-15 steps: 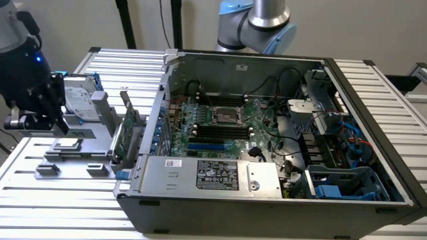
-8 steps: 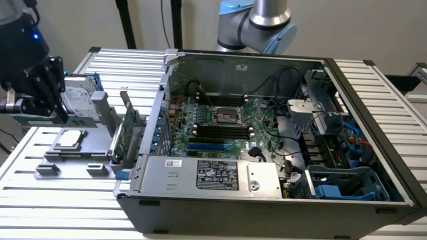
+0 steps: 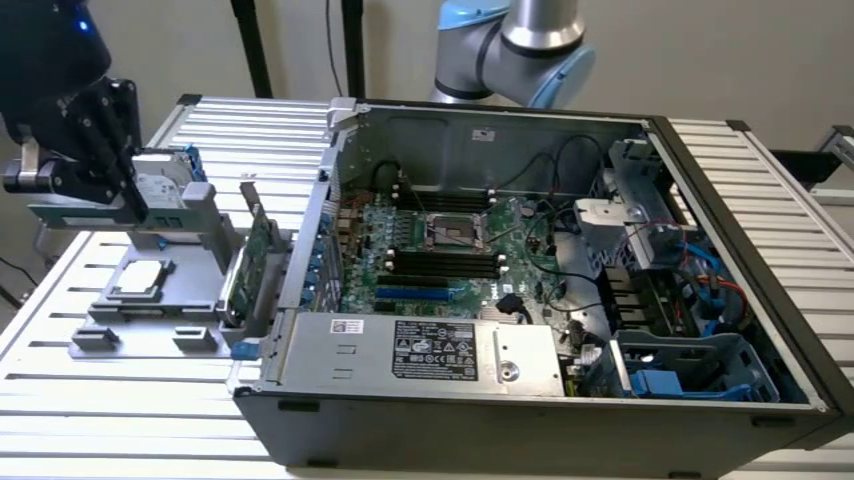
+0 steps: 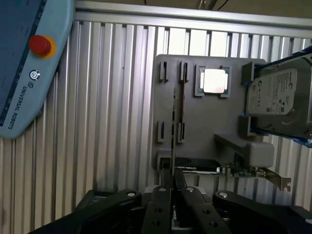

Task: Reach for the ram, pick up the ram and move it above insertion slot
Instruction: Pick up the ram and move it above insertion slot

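Over the grey tray (image 3: 134, 318) at the exterior view's left, the gripper (image 3: 83, 200) clamps the ram (image 3: 51, 211), a thin, level green stick; an expansion card (image 3: 251, 265) stands beside the case (image 3: 534, 425).

Open computer case (image 3: 534, 430) (motherboard (image 3: 387, 225) exposed), grey fixture plate (image 4: 204, 122), processor chip (image 4: 213, 81), hard drive (image 4: 278, 97)

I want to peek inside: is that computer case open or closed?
Open. The computer case lies with no side panel on it, so the motherboard inside shows plainly in the exterior view.

"UNIVERSAL ROBOTS" on teach pendant (image 4: 25, 73)
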`<state>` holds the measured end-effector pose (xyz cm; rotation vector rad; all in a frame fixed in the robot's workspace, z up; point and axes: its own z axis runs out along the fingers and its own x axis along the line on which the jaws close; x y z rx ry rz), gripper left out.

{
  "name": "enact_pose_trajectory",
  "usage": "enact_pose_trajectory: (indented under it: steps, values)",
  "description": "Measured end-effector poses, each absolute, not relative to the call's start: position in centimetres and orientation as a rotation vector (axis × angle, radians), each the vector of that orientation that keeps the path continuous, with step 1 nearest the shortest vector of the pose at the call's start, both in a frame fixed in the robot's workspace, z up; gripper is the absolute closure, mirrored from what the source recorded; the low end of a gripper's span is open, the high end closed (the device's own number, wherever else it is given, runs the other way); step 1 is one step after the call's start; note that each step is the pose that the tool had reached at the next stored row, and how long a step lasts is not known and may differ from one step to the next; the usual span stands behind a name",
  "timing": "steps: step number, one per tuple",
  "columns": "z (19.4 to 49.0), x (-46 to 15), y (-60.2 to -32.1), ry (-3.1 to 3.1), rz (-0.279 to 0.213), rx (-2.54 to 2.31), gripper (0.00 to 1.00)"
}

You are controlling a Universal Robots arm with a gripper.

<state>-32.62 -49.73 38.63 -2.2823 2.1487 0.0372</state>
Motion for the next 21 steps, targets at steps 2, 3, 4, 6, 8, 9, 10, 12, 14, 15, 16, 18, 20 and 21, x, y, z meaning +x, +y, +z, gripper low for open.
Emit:
enact_pose_trajectory:
  steps: [2,3,4,6,8,9,10,12,14,15,16,18,20,21]
  values:
    - [38.8,-31.9,-49.7,2.145,0.046,-2.278,0.87]
    - [38.8,-31.6,-49.7,2.143,0.049,-2.276,0.87]
    - [38.8,-31.2,-49.7,2.141,0.053,-2.274,0.87]
    - [38.9,-30.5,-49.7,2.138,0.059,-2.271,0.87]
    - [39.0,-29.8,-49.6,2.135,0.065,-2.268,0.87]
    - [39.0,-29.4,-49.6,2.134,0.068,-2.267,0.87]
    - [39.0,-29.0,-49.6,2.133,0.070,-2.265,0.87]
    - [39.1,-28.3,-49.5,2.130,0.075,-2.263,0.87]
    - [39.1,-27.6,-49.5,2.127,0.081,-2.260,0.87]
    - [39.2,-27.2,-49.5,2.126,0.083,-2.259,0.87]
    - [39.2,-26.8,-49.5,2.125,0.085,-2.258,0.87]
    - [39.2,-26.1,-49.4,2.123,0.089,-2.256,0.87]
    - [39.3,-25.3,-49.4,2.121,0.092,-2.254,0.87]
    - [39.3,-25.0,-49.3,2.121,0.094,-2.253,0.87]
